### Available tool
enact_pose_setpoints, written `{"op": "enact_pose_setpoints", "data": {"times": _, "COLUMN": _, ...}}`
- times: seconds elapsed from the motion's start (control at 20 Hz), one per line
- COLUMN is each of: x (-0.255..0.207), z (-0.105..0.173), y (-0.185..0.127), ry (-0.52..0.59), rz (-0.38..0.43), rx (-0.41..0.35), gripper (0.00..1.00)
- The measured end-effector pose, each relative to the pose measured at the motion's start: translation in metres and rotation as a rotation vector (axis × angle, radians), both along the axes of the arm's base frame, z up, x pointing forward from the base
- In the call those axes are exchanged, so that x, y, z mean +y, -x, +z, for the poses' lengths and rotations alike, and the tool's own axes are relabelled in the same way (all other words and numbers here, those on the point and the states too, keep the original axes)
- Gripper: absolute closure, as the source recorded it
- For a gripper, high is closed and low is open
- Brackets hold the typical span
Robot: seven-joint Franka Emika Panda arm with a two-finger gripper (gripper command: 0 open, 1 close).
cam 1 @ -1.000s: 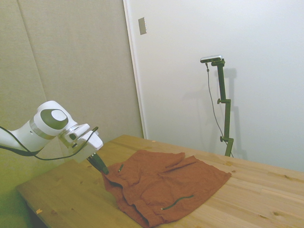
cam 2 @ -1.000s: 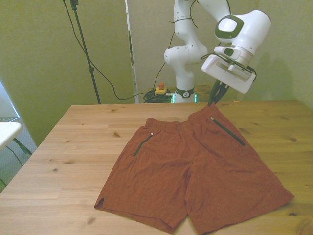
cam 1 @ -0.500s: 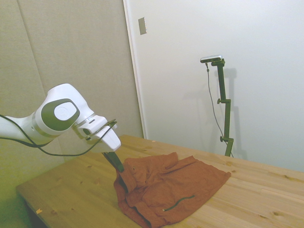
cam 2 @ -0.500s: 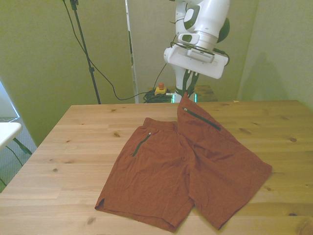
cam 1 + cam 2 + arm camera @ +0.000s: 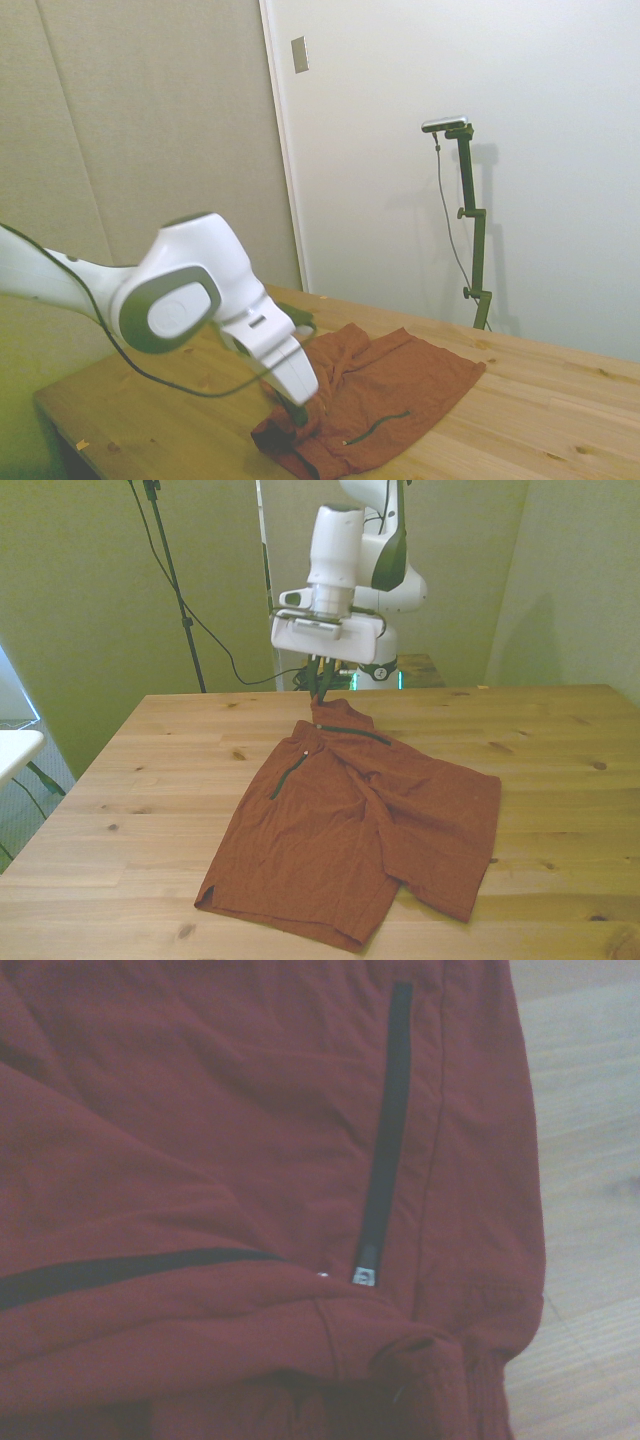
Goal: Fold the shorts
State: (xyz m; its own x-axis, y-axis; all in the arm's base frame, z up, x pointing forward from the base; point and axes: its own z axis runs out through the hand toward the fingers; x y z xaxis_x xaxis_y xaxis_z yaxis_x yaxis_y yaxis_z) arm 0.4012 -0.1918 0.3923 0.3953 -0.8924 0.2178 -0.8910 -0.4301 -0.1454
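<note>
Claw [image 5: 322,692] apparently pinching the shorts [image 5: 360,820] waistband corner, lifted; no readable label.

The shorts [image 5: 345,845] lie on the table [image 5: 150,780], near its middle, with the waistband toward the far edge in the front view. The gripper [image 5: 320,688] stands above that waistband, pinching a corner of it and holding it up over the half on the front view's left. The other leg spreads toward the front view's right.
</note>
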Motion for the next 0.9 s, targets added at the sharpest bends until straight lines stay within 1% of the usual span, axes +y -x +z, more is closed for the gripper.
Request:
{"op": "enact_pose_setpoints", "data": {"times": 0.1, "x": -0.021, "z": -0.019, "y": -0.004, "ry": -0.046, "rz": -0.025, "rx": 0.019, "gripper": 0.00}}
{"op": "enact_pose_setpoints", "data": {"times": 0.25, "x": -0.041, "z": -0.035, "y": -0.012, "ry": -0.075, "rz": -0.057, "rx": 0.039, "gripper": 0.00}}
{"op": "enact_pose_setpoints", "data": {"times": 0.5, "x": -0.045, "z": -0.035, "y": -0.020, "ry": -0.072, "rz": -0.054, "rx": 0.039, "gripper": 0.00}}
{"op": "enact_pose_setpoints", "data": {"times": 0.7, "x": -0.036, "z": -0.034, "y": -0.025, "ry": -0.061, "rz": -0.025, "rx": 0.043, "gripper": 0.00}}
{"op": "enact_pose_setpoints", "data": {"times": 0.9, "x": -0.022, "z": -0.024, "y": -0.028, "ry": 0.025, "rz": 0.011, "rx": 0.055, "gripper": 0.00}}
